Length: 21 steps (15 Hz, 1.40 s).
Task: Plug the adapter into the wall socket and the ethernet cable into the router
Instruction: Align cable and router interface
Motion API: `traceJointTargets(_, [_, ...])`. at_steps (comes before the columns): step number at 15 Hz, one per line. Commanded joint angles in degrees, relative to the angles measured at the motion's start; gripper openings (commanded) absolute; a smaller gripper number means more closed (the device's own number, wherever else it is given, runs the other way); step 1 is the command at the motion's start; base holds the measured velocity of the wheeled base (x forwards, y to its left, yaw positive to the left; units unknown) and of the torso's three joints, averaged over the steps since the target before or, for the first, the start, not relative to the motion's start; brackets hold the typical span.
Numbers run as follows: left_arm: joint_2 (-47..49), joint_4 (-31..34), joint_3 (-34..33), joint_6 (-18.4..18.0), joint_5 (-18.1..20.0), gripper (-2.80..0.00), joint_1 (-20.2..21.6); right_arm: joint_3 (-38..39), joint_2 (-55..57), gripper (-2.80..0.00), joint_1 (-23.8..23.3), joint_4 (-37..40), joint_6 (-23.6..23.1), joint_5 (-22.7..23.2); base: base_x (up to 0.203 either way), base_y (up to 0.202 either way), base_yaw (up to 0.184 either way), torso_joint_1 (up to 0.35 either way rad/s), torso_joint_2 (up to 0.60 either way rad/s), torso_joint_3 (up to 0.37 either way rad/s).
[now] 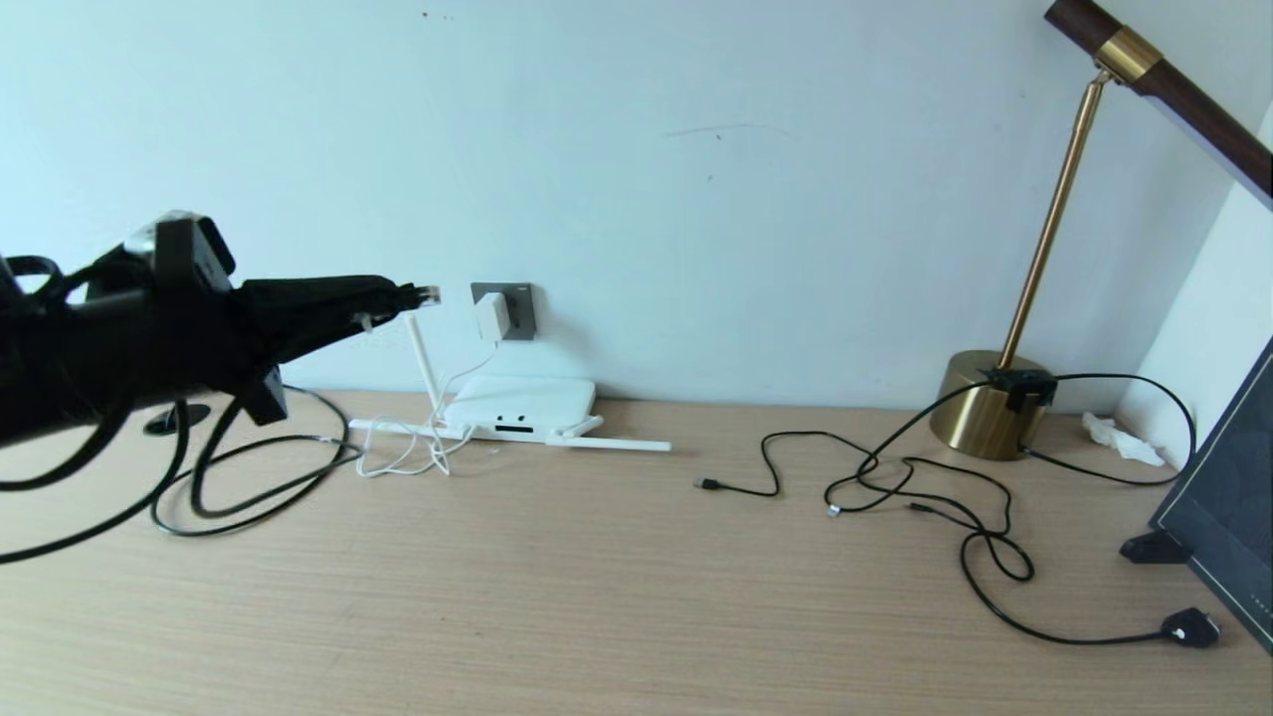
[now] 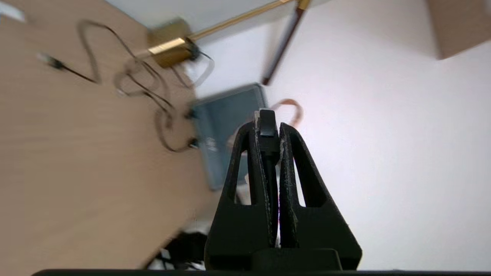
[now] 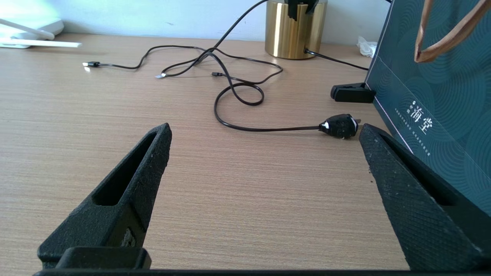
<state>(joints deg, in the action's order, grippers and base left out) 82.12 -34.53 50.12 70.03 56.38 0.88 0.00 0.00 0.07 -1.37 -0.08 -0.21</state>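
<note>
My left gripper (image 1: 403, 296) hangs in the air at the left, above the desk, shut on the ethernet cable (image 1: 249, 487), whose clear connector tip (image 1: 429, 293) pokes out past the fingertips toward the wall. In the left wrist view the black connector (image 2: 267, 128) sits pinched between the jaws of this left gripper (image 2: 268, 128). The white adapter (image 1: 491, 316) sits in the dark grey wall socket (image 1: 517, 298), its thin white cord (image 1: 418, 452) trailing down to the white router (image 1: 519, 406) on the desk. My right gripper (image 3: 264, 134) stands open well above bare desk, holding nothing.
A brass lamp base (image 1: 985, 403) stands at the back right, with thin black cables (image 1: 895, 477) looping over the desk. A black cord ends in a chunky plug (image 1: 1190, 628). A dark teal bag (image 1: 1233, 507) leans at the right edge beside a black block (image 3: 352, 93).
</note>
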Motion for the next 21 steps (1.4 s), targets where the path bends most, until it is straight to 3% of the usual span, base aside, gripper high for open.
traceJointTargets(1, [-1.6,-0.2,1.7,9.8,2.5,-2.8,0.0,0.7,0.0,0.0,0.0,0.0,0.0,0.0,0.0,0.0,0.0,0.0,0.0,0.0])
traceJointTargets(5, [-1.1,-0.2,4.5,20.5,4.0,-2.8,0.1,0.7,0.0,0.0,0.0,0.0,0.1,-0.1,0.0,0.0,0.0,0.0,0.0,0.0])
traceJointTargets(9, [-0.6,-1.5,4.7,20.9,2.8,-2.8,0.3,0.6,0.0,0.0,0.0,0.0,0.1,-0.1,-0.016,-0.009,0.0,0.003,0.0,0.001])
traceJointTargets(10, [-0.4,-2.3,4.3,19.1,2.1,-2.8,0.4,0.7,0.0,0.0,0.0,0.0,0.0,-0.1,-0.107,-0.074,-0.002,0.015,0.0,-0.002])
traceJointTargets(12, [1.7,-2.6,3.2,11.9,-0.2,-2.8,0.9,0.7,0.0,0.0,0.0,0.0,0.0,-0.1,-0.05,-0.033,0.001,0.001,0.0,-0.002])
traceJointTargets(15, [7.1,-2.1,1.9,-1.5,-10.5,-2.8,0.8,0.7,0.0,0.0,0.0,0.0,0.2,-0.1,0.0,0.0,0.0,0.0,0.0,0.0])
traceJointTargets(17, [9.4,-2.2,1.2,-7.1,-16.2,-2.8,0.5,0.7,0.0,0.0,0.0,0.0,0.1,-0.1,0.0,0.0,0.0,0.0,0.0,0.0])
traceJointTargets(19, [9.2,-2.1,1.1,-10.5,-17.3,-2.8,0.5,0.7,0.0,0.0,0.0,0.0,0.0,0.0,0.0,0.0,0.0,0.0,0.0,0.0])
traceJointTargets(21, [9.0,-2.1,0.2,-17.6,-19.5,-2.8,0.5,0.7,0.0,0.0,0.0,0.0,-0.1,0.0,0.0,0.0,0.0,0.0,0.0,0.0])
